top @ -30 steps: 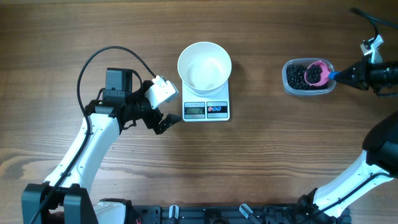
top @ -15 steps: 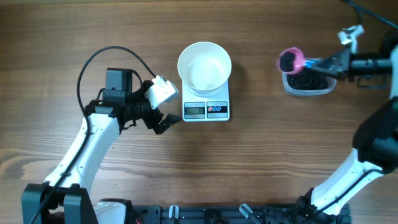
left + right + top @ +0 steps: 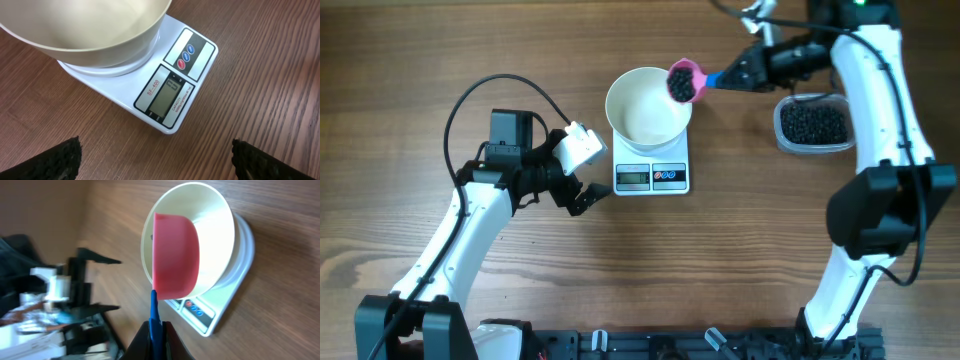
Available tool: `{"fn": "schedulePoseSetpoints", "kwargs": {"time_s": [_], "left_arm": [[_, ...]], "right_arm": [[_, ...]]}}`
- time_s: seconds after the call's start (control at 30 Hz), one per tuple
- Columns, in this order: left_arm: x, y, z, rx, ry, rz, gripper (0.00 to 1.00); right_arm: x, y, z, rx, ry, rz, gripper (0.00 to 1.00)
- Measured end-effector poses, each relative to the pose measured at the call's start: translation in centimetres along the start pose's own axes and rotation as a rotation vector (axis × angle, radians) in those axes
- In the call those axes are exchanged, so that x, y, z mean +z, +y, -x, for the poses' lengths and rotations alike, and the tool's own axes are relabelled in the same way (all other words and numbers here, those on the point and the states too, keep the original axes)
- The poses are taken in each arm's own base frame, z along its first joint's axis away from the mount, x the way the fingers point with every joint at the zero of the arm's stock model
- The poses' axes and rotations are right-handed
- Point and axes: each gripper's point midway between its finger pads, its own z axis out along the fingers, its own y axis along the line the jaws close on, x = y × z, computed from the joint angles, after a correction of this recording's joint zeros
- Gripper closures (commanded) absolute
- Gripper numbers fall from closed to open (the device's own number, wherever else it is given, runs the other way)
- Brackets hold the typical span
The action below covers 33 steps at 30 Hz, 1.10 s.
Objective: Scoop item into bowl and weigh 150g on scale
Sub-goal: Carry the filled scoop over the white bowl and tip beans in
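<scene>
The white bowl (image 3: 648,104) stands on the white scale (image 3: 652,176), and its inside shows only white. My right gripper (image 3: 738,72) is shut on the blue handle (image 3: 154,311) of a pink scoop (image 3: 684,80). The scoop carries black beads, the item (image 3: 680,85), and hangs over the bowl's right rim. In the right wrist view the scoop (image 3: 175,257) covers part of the bowl (image 3: 212,235). My left gripper (image 3: 584,170) is open and holds nothing, just left of the scale. In its own view the scale's display (image 3: 169,96) and the bowl (image 3: 100,35) lie ahead.
A clear plastic container (image 3: 812,125) holding more black beads sits on the wooden table to the right of the scale, below my right arm. The left arm's black cable (image 3: 470,95) loops over the table at the left.
My right arm lifted the loaded scoop out of the clear container and carried it left to the bowl's right rim. The left arm has not moved.
</scene>
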Motion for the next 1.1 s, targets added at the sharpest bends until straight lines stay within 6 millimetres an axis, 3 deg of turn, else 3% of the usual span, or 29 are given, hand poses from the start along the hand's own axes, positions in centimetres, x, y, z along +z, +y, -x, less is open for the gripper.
{"fn": "schedulePoseSetpoints", "kwargs": {"time_s": [0.3, 0.37, 0.63, 1.1], "left_arm": [[0.0, 0.0, 0.0, 0.0, 0.0, 0.0, 0.0], [0.0, 0.0, 0.0, 0.0, 0.0, 0.0, 0.0], [0.0, 0.0, 0.0, 0.0, 0.0, 0.0, 0.0], [0.0, 0.0, 0.0, 0.0, 0.0, 0.0, 0.0]], "right_arm": [[6.5, 1.0, -0.2, -0.155, 0.107, -0.365, 0.96], [7.1, 0.8, 0.0, -0.189, 0.109, -0.455, 0.96], [8.0, 0.7, 0.4, -0.348, 0.118, -0.776, 0.96], [8.5, 1.5, 1.2, -0.477, 0.122, -0.835, 0.96]]}}
